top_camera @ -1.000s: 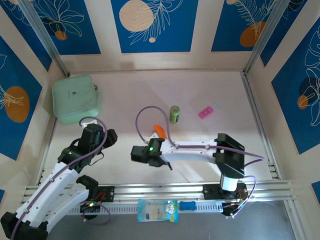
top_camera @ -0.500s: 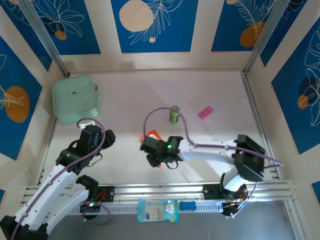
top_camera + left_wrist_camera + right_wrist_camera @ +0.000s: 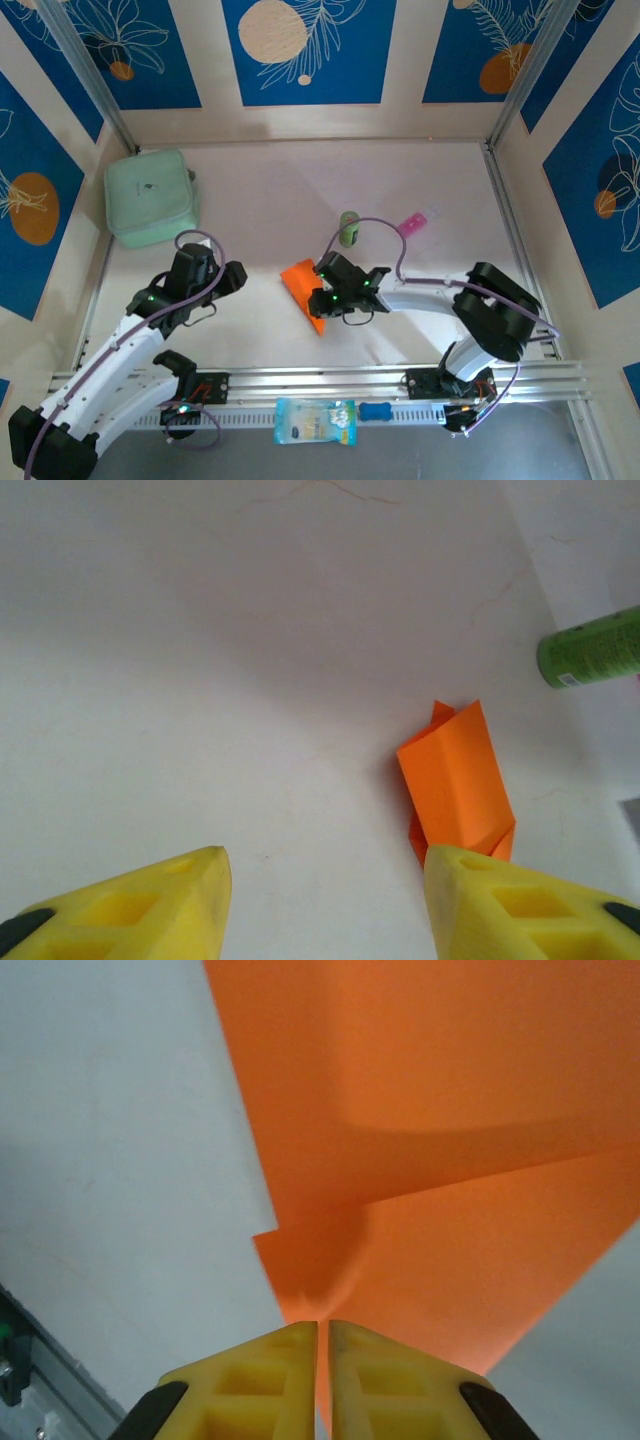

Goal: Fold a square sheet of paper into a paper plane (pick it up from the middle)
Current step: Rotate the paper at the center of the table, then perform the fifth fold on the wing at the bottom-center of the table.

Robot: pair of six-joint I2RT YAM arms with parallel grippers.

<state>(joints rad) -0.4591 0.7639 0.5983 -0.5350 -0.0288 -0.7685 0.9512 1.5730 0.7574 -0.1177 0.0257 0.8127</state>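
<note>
A bright orange sheet of paper, creased into an angular folded shape, lay on the pale table near its middle, between the two arms. In the overhead view, the right gripper reached across from the right and met the paper's right edge. Its wrist camera showed the right gripper with its yellow fingers pressed almost together, pinching an edge of the paper, whose overlapping folded layers spread out beyond the fingertips.

The left gripper sat to the left of the paper, apart from it. Seen from its own wrist camera, the left gripper had its yellow fingers spread wide with only bare table between them. The folded paper lay ahead, past the finger on the right of that view.

A small green cylindrical can was behind the paper, and it also showed in the left wrist view. A small pink packet lay further right. A mint-green square pouch rested at the far left of the table.
</note>
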